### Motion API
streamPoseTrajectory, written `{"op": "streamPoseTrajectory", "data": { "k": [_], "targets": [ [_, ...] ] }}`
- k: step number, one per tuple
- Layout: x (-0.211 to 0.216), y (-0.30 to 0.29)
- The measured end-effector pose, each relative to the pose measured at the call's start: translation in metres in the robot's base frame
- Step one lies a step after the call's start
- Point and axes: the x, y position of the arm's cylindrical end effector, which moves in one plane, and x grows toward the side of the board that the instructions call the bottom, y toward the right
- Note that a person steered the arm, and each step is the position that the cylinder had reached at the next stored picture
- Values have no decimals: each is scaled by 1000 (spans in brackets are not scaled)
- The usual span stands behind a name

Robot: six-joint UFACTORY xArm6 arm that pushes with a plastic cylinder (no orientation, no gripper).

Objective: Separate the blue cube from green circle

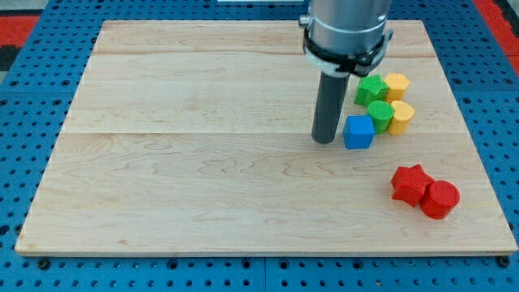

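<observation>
Where blue cube (358, 131) perhaps touches green circle (379, 114), my tip (324, 141) just left

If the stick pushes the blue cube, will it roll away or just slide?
Probably slide: the blue cube has flat faces and sits flat on the wooden board. My tip is right at its left side, so a push there would likely shove it into the touching green circle.

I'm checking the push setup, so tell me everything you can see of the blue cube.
The blue cube is a small matte block, plastic by its look, sitting flat on the wooden board at the view's right. Its upper right corner touches the green circle. My tip stands just at its left side; contact cannot be confirmed.
</observation>
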Motion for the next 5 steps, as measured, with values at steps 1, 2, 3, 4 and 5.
{"op": "streamPoseTrajectory", "data": {
  "k": [1,2,3,4,5],
  "targets": [
    [-18,1],
    [-18,29],
    [-33,50],
    [-16,83],
    [27,86]
  ]
}}
